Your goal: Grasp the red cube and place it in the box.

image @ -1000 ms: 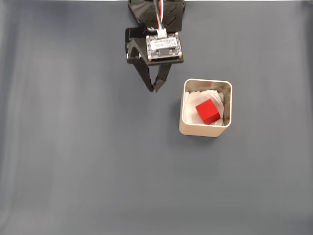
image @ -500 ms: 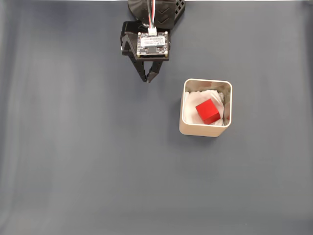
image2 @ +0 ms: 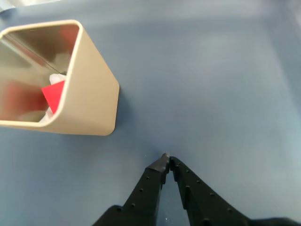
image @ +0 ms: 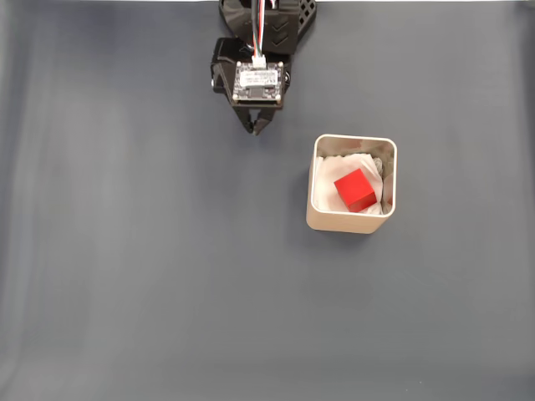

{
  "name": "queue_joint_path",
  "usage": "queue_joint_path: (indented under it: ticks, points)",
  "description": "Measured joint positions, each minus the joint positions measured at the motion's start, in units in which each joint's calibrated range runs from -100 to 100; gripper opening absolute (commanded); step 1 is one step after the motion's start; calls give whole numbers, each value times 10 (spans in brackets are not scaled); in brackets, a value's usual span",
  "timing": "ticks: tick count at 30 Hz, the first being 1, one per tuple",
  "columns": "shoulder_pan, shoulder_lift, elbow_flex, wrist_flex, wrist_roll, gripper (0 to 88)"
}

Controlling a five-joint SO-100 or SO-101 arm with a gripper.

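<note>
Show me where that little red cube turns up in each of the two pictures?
Fixed view: the red cube lies right of centre, inside the box, on white padding.
Wrist view: only a red corner peeks over the box wall, at the left edge.
Shared landmark: the beige box.

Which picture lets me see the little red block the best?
The fixed view. It looks straight down into the box, so the whole red cube shows, resting on the white padding. In the wrist view, the box wall hides most of the cube, and only one red corner peeks out.
</note>
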Motion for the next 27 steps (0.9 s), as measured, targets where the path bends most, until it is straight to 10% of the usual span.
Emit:
queue_joint_path:
  ticks: [27]
  points:
    - [-20, -85, 87, 136, -21, 1]
